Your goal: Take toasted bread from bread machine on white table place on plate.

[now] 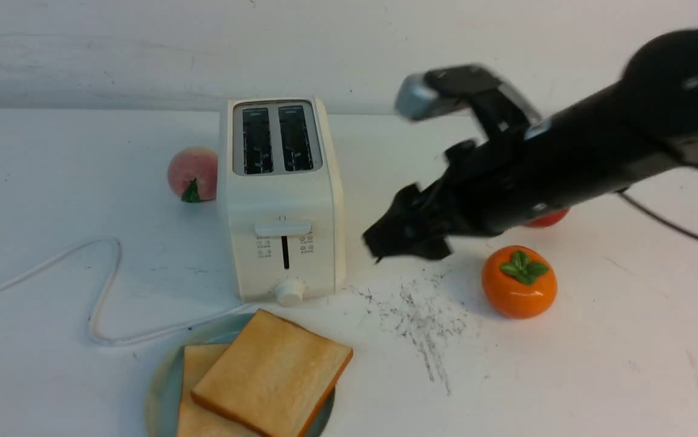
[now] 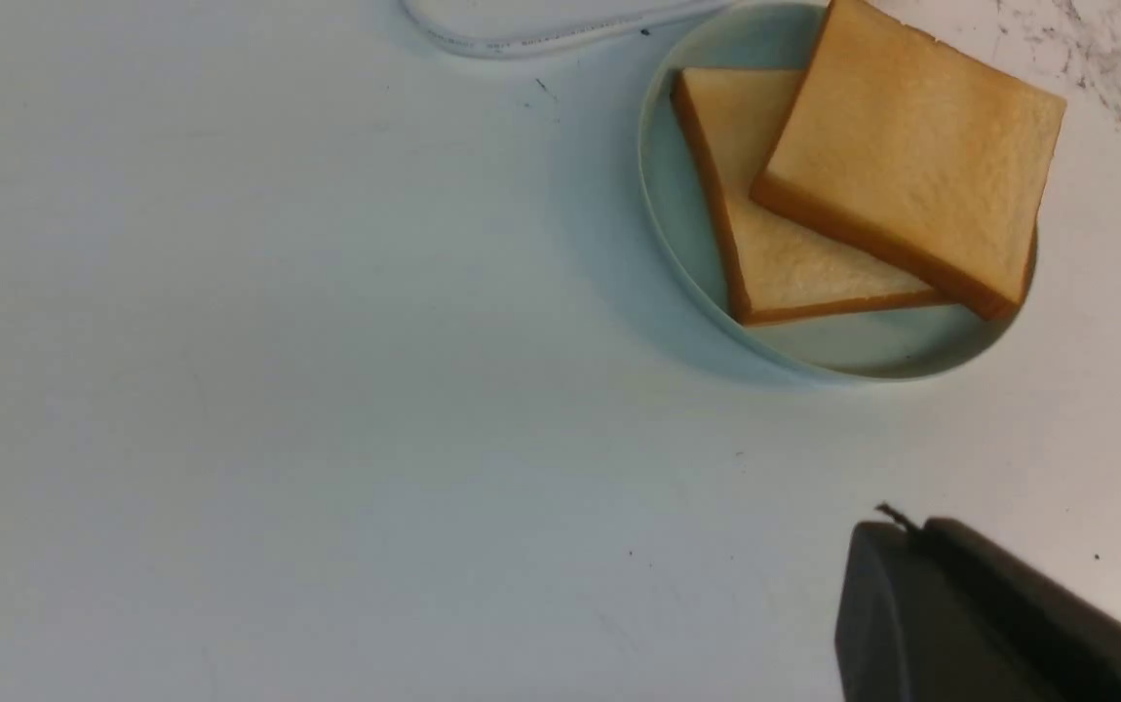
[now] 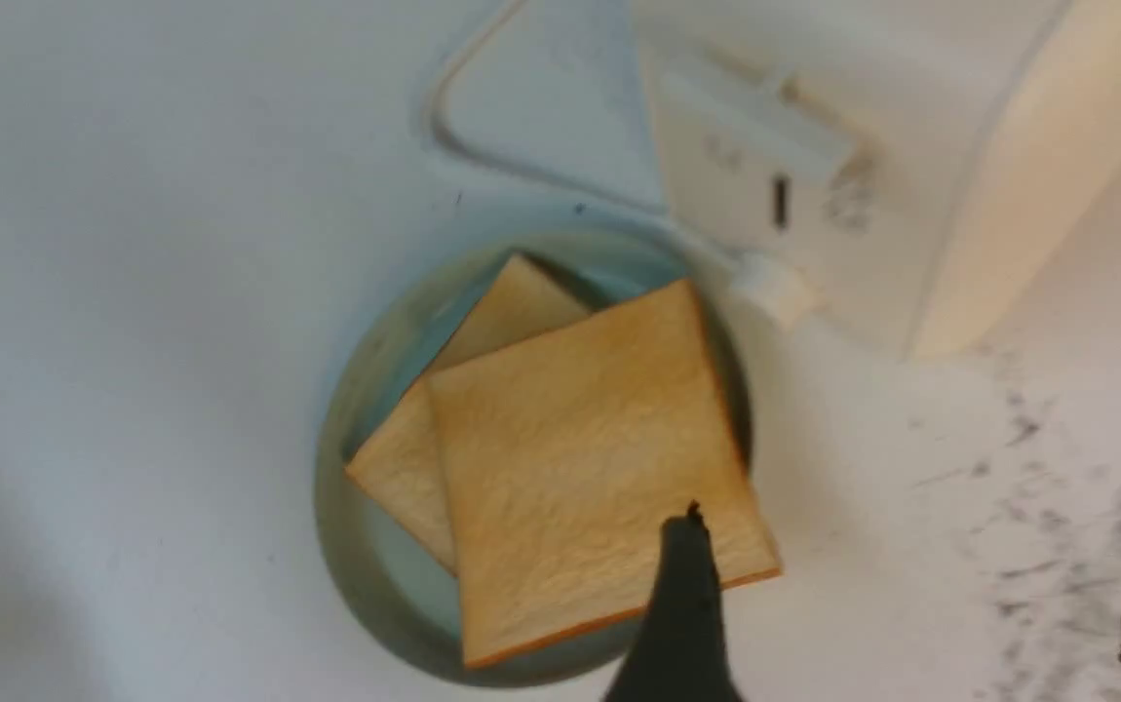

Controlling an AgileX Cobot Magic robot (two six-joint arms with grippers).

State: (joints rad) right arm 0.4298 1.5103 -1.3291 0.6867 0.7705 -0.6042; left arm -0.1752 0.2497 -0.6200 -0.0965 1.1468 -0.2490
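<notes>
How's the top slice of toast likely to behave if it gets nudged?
The top slice is probably stiff: it bridges the lower slice without sagging. It overhangs the plate rim, so a push may tip or slide it off.

Scuffed white table, bread machine, plate, white cord, peach, orange persimmon

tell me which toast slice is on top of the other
The upper slice is the one turned cornerwise toward the bread machine, overhanging the rim of the plate on the right. The lower slice lies flat in the plate, partly covered.
</notes>
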